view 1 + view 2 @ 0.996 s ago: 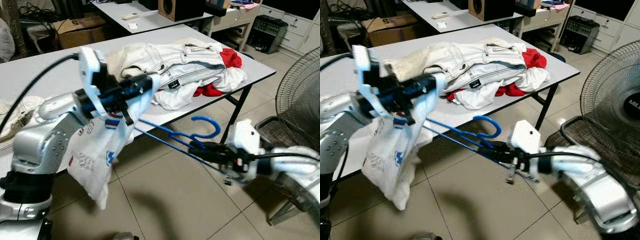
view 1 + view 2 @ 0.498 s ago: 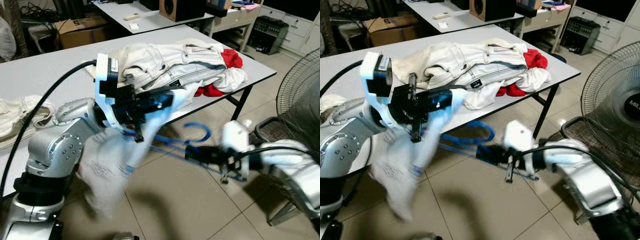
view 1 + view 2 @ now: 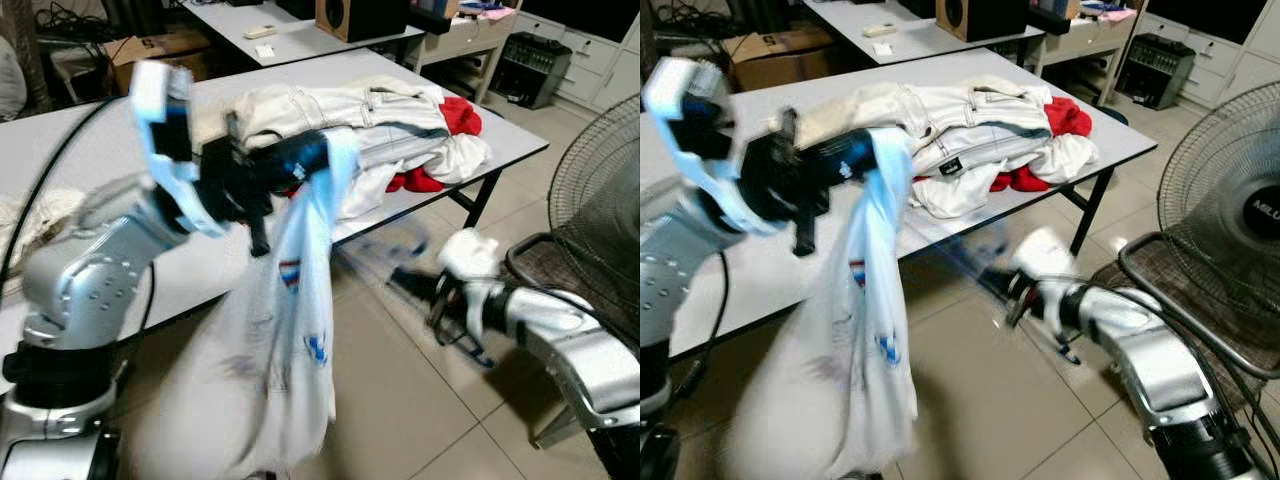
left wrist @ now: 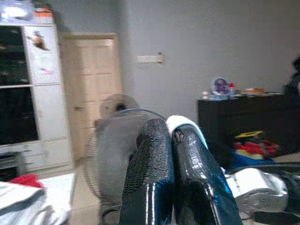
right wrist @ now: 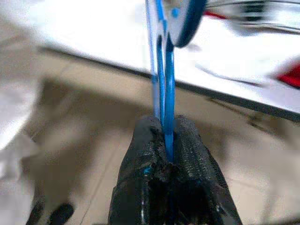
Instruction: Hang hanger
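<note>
Big grey desk (image 3: 120,150) runs across the back, with a heap of clothes (image 3: 370,120) piled toward its right corner. Off to the right, a fan (image 3: 600,170) stands on the tiled floor. Out in front of the desk's near edge, a white shirt (image 3: 290,340) dangles, blurred, from the left gripper (image 3: 300,160), whose fingers (image 4: 154,173) are pressed together, pinching its top. Low on the right, the right gripper (image 5: 166,159) is clamped on the blue hanger (image 5: 161,89), just off the desk's edge above the floor.
</note>
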Available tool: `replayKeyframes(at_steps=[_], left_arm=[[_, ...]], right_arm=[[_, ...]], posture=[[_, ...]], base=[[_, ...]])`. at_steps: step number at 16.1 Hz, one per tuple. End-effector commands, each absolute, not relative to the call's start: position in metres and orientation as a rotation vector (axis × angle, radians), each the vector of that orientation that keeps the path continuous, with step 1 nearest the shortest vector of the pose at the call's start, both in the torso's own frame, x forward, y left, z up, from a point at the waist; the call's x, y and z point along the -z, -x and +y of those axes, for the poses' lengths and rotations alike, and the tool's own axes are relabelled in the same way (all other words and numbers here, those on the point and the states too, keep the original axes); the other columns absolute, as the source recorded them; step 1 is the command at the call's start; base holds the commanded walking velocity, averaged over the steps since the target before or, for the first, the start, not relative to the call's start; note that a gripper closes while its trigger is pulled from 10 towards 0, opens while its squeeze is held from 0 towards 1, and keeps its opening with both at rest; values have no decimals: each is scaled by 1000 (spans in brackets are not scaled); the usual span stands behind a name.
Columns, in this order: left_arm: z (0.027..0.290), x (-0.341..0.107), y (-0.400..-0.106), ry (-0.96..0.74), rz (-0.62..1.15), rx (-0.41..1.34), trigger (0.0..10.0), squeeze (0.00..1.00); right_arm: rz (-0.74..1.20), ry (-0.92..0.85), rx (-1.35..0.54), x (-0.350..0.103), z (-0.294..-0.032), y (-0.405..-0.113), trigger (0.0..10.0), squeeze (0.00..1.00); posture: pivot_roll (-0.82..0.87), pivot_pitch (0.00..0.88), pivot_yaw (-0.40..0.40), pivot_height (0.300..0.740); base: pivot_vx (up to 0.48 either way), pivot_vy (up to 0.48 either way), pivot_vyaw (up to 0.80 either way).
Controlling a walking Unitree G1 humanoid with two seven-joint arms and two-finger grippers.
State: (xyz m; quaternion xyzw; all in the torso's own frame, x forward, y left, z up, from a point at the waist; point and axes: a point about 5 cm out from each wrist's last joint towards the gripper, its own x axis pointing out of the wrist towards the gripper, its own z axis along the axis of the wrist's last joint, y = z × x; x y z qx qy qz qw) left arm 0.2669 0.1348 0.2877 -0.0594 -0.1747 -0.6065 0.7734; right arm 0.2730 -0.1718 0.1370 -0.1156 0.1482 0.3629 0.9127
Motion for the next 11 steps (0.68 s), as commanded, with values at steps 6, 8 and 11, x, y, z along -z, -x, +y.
replayKeyframes(at_steps=[6,8,11], left_arm=[[140,-267,-276,-28,-239,1181,0,0],[138,-244,-285,-37,-145,1065,0,0],[135,-199,-275,35,-24,923,0,0]], right_arm=[[155,29,-729,-157,-167,-237,10000,0],[172,37,-681,-153,-169,-229,10000,0],[254,67,-732,-140,-157,-197,10000,0]], posture=[[-17,0,6,740],[-26,0,17,740],[-43,0,25,740]], base=[[0,0,0],[0,0,0],[0,0,0]])
